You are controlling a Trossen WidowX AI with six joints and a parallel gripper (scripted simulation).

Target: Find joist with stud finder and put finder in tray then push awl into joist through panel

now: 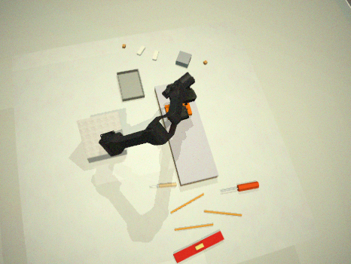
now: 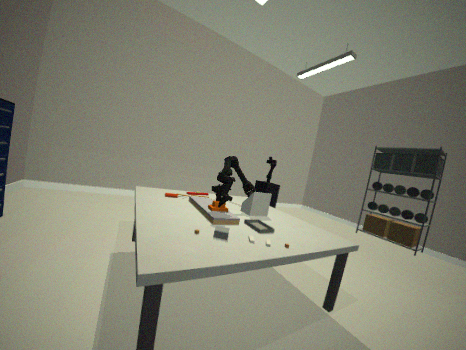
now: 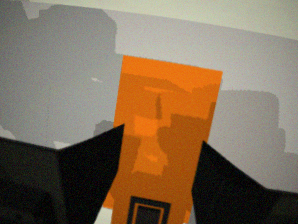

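My gripper is shut on the orange stud finder. The stud finder is at or just above the top of the pale grey floor panel, toward the panel's end near the grey block; contact is not clear. The grey tray is empty, beside the panel. A slim tool with a tan handle, perhaps the awl, lies off the panel's other end. A thicker tool with a red-orange handle lies beyond the panel's corner. No joist or hole is visible.
Several thin orange sticks and a red level lie beyond the tools. A grey block, two white pieces and two small orange-brown cubes lie past the tray. A pale block stands by the arm's base.
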